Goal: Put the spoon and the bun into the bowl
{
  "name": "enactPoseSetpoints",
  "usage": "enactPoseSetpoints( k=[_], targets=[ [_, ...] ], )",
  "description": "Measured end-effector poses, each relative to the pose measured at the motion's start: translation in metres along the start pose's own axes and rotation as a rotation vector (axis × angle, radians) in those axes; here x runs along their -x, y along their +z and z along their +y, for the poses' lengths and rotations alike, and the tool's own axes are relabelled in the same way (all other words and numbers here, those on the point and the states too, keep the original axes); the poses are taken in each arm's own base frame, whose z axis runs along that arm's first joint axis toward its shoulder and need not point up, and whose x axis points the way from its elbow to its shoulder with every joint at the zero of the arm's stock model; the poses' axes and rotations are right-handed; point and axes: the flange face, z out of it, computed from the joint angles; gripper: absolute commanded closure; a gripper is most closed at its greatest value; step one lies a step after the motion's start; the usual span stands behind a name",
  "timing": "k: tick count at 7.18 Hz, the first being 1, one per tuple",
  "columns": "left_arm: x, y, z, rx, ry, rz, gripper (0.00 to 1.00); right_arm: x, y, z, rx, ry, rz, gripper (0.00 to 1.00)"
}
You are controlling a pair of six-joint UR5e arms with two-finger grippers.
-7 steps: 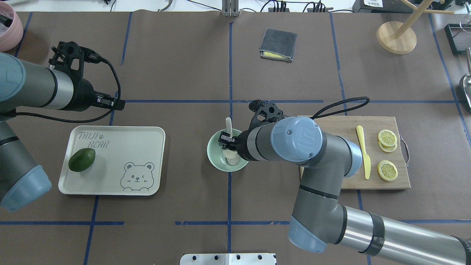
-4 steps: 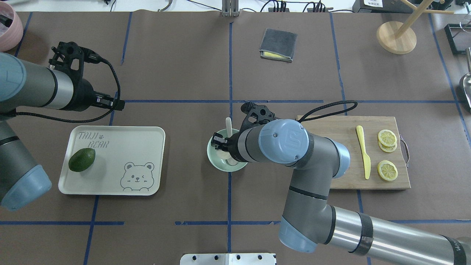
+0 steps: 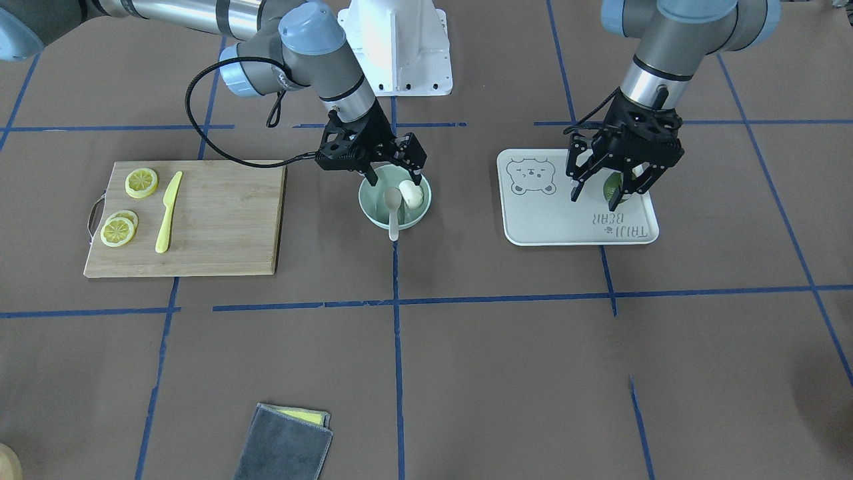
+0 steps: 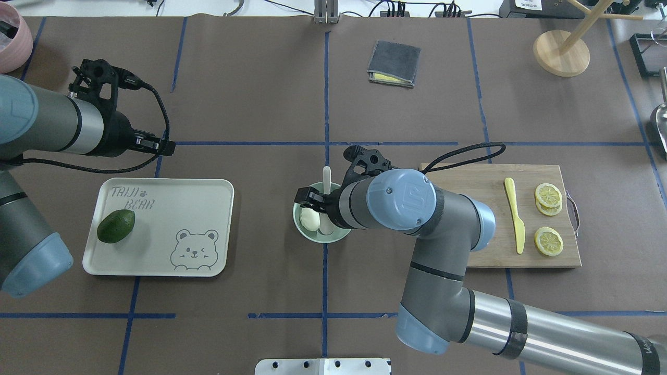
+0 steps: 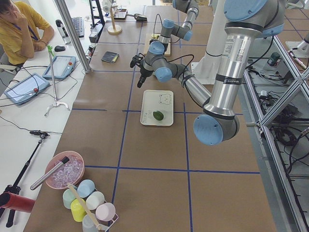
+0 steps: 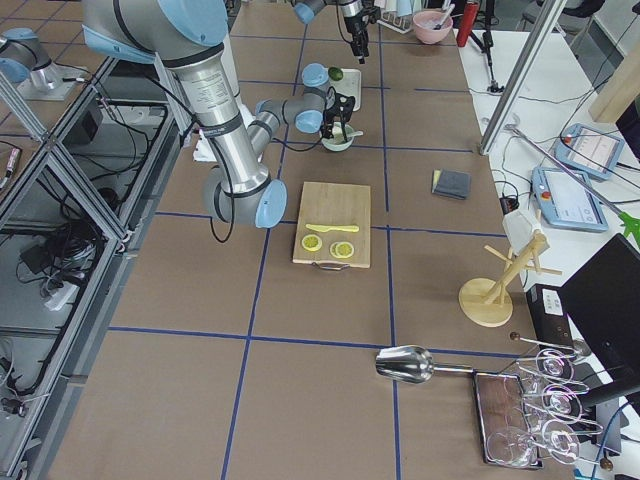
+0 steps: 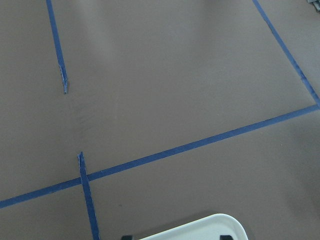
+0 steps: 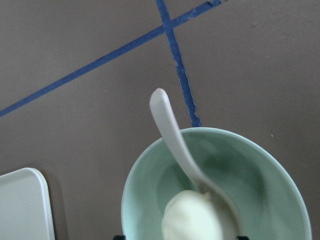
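Note:
The mint-green bowl (image 4: 312, 238) stands at the table's middle. The beige spoon (image 4: 326, 177) lies in it with its handle over the far rim. The white bun (image 4: 309, 219) lies in the bowl beside the spoon's scoop. In the right wrist view the bun (image 8: 192, 217) lies against the spoon (image 8: 172, 130) inside the bowl (image 8: 270, 185). My right gripper (image 3: 394, 179) hangs just above the bowl (image 3: 373, 217), open, its fingers set wider than the bun (image 3: 411, 194). My left gripper (image 3: 600, 193) is open and empty above the tray's far edge.
A pale tray (image 4: 172, 208) holding an avocado (image 4: 115, 225) lies left of the bowl. A wooden board (image 4: 526, 260) on the right carries a yellow knife (image 4: 515, 213) and lemon slices (image 4: 548, 195). A grey cloth (image 4: 394, 63) and a wooden stand (image 4: 561, 52) are at the far side.
My right arm has stayed over the bowl. The bun, hidden under the gripper before, now shows lying in the bowl's left part. The left arm has hardly moved.

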Motion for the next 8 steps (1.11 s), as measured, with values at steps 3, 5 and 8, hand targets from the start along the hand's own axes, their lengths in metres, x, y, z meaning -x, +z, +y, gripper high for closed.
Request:
enactPoseSetpoints(
  k=[3, 5, 8],
  targets=[
    [0.026, -0.001, 0.011, 0.026, 0.016, -0.02, 0.33, -0.051, -0.039, -0.05, 0.008, 0.01, 0.018, 0.0],
    [0.082, -0.018, 0.01, 0.078, 0.091, -0.001, 0.33, -0.147, -0.086, -0.128, 0.057, -0.103, 0.097, 0.0],
    [0.227, -0.044, -0.004, 0.111, 0.247, -0.091, 0.27, -0.325, -0.165, -0.22, 0.119, -0.313, 0.232, 0.0]
  ],
)
